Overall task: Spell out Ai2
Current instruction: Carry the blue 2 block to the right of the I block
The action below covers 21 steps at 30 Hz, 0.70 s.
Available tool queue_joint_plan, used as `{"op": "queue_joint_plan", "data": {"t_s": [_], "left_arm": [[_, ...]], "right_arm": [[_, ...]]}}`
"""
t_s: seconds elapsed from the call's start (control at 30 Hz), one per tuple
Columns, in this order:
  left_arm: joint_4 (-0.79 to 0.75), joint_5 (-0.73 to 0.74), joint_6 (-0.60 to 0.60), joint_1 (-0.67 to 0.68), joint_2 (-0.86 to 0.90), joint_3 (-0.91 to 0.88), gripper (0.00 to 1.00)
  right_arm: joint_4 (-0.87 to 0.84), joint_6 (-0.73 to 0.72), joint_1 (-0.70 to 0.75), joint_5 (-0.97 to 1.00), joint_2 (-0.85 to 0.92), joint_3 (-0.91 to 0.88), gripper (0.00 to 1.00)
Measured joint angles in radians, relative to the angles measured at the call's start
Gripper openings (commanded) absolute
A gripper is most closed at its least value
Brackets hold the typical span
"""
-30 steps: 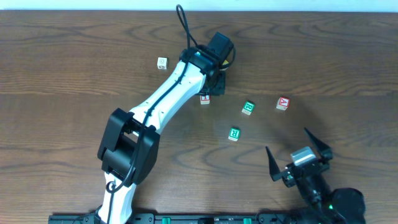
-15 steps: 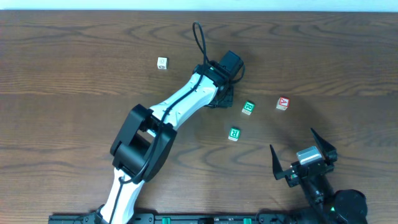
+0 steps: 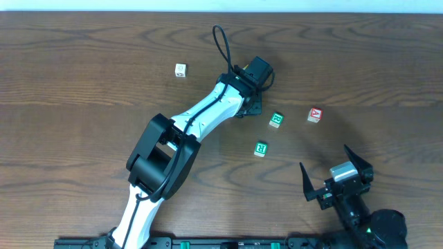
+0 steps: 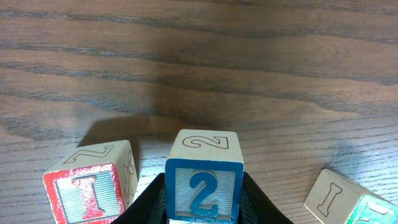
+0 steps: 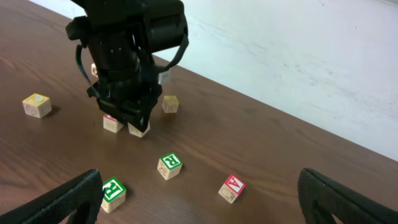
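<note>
My left gripper is shut on the blue "2" cube, which sits between its black jaws. The red "I" cube stands just left of it, a small gap between them. In the right wrist view the "2" cube and the "I" cube are side by side at table level under the left gripper. The overhead view hides both under the arm. The red "A" cube lies apart to the right and also shows in the right wrist view. My right gripper is open and empty near the front edge.
Two green-lettered cubes lie between the left gripper and the "A" cube. One of them shows at the lower right of the left wrist view. A white cube sits at the far left. One yellowish cube lies farther back, another off to the left.
The left arm has swung to the right and its gripper has shifted a little right. The arm now covers the red "I" cube in the overhead view. The right gripper has barely moved.
</note>
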<state>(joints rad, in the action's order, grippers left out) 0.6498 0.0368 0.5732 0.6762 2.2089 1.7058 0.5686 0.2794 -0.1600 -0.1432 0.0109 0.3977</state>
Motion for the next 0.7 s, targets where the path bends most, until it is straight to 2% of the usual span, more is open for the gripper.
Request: {"op": "queue_joint_plan", "data": {"t_s": [0.2, 0.37, 0.5, 0.7], "left_arm": [[0.019, -0.023, 0.0, 0.008, 0.0, 0.0, 0.06], [0.023, -0.039, 0.0, 0.012, 0.0, 0.0, 0.29], [0.023, -0.043, 0.0, 0.012, 0.0, 0.0, 0.4], [0.027, -0.044, 0.003, 0.012, 0.0, 0.0, 0.4]], "right_arm": [[0.0, 0.0, 0.0, 0.001, 0.0, 0.0, 0.99], [0.0, 0.0, 0.0, 0.002, 0.0, 0.0, 0.99], [0.0, 0.0, 0.0, 0.002, 0.0, 0.0, 0.99], [0.0, 0.0, 0.0, 0.002, 0.0, 0.0, 0.99]]}}
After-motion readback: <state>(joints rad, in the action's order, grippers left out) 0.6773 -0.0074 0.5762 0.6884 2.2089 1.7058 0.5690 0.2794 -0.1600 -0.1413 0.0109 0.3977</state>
